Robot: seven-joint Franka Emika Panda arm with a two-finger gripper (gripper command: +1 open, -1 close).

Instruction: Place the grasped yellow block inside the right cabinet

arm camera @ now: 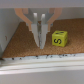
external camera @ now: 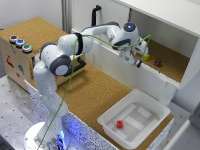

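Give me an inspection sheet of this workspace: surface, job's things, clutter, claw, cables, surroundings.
Surface: cork-topped table, speckled edge.
Job's things: yellow block sits on the cork floor of the cabinet; not in the claw.
Clutter: dark object on the cabinet floor; red cube in the white tray; cork box with coloured buttons at the exterior view's left.
Claw: claw inside the cabinet beside the block, fingers close together, holding nothing; fully shut.
Cables: green cable runs along the arm to the wrist.
Surroundings: white walls; black handle on the cabinet's front panel.
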